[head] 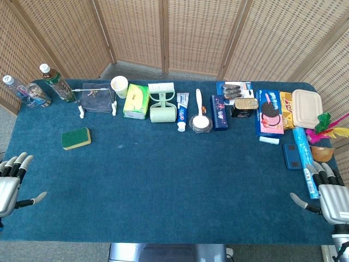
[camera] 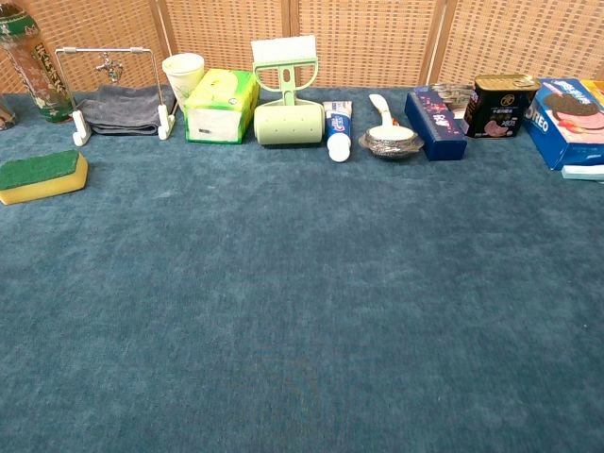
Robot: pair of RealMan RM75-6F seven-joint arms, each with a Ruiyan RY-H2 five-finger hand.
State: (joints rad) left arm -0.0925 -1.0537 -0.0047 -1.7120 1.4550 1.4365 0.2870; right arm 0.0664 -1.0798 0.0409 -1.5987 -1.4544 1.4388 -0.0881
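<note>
Hands sit at both near corners of the blue bench [head: 163, 185], nothing in either. Left hand [head: 12, 183] at far left edge, fingers straight & spread, thumb out to the side, empty; nearest thing is the green/yellow sponge [head: 76, 138], well apart, up & right of it. Back row, left to right: two bottles [head: 41, 87] at the corner, wire rack w/ grey cloth [head: 96, 97], paper cup [head: 119, 85], green tissue box [head: 136, 100] just beside the cup, pale green lint roller [head: 162, 103], toothpaste tube [head: 182, 111] w/ cap toward the near side, white-handled scrubber [head: 200, 121], dark blue box [head: 219, 113], meat tin [head: 245, 107], Oreo box [head: 269, 112], beige lunch box [head: 306, 108]. Further right, long blue tube [head: 304, 155] lies lengthwise, small dark blue case [head: 292, 156] touching its left side, feather shuttlecock [head: 327, 126] at the edge. Right hand [head: 327, 191] at far right edge, fingers apart & extended, thumb out, empty, fingertips just beside the near end of the tube; can't tell if touching. Chest view shows neither hand.
</note>
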